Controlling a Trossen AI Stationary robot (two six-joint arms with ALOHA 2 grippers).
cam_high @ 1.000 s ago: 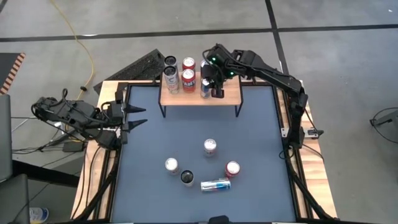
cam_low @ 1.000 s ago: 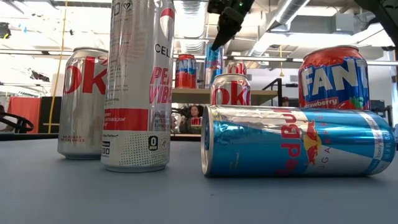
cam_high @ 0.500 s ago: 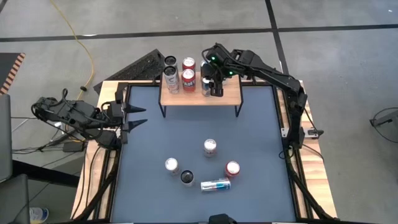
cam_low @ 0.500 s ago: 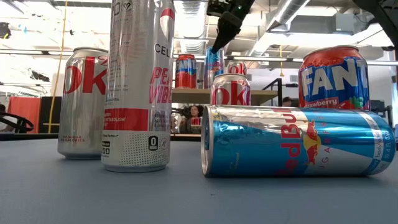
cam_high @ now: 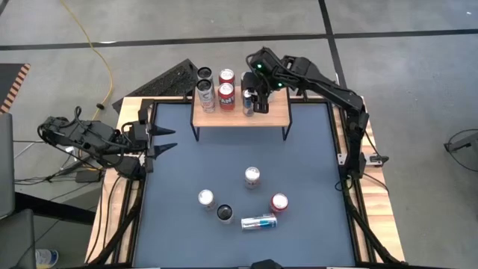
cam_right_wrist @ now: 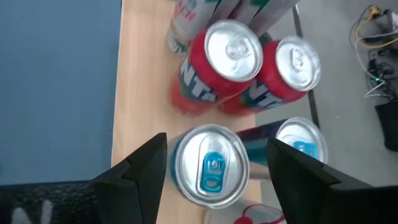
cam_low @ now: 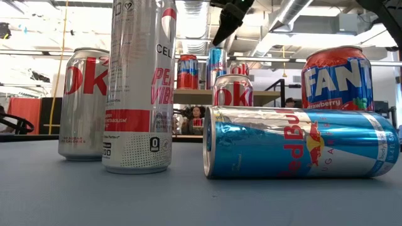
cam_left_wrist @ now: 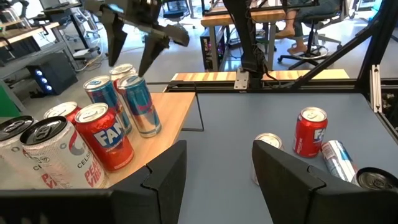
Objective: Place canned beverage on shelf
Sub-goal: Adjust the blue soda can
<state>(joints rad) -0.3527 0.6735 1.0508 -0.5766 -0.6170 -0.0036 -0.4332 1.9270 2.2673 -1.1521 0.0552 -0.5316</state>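
Observation:
The shelf [cam_high: 276, 113], a light-wood top on black legs, stands at the table's far side with several cans upright on it. My right gripper [cam_high: 258, 96] is open above the shelf. Its fingers stand above a blue can [cam_right_wrist: 210, 167] and to either side of it, without touching; the low view [cam_low: 225, 25] shows them clear above the can's top [cam_low: 215, 63]. A second blue can [cam_left_wrist: 102, 93] and two red cans [cam_right_wrist: 231, 53] stand beside it. My left gripper [cam_high: 166, 140] is open and empty at the table's left edge.
On the blue table stand a Coke can [cam_high: 252, 176], a silver can [cam_high: 206, 198], a dark-topped can [cam_high: 225, 213] and a red can [cam_high: 279, 202]. A blue can [cam_high: 258, 222] lies on its side near them. Two tall cans [cam_high: 203, 93] stand at the shelf's left end.
My right gripper has risen from around the blue can on the shelf and gone a little toward the table's far edge. The can stays upright on the shelf.

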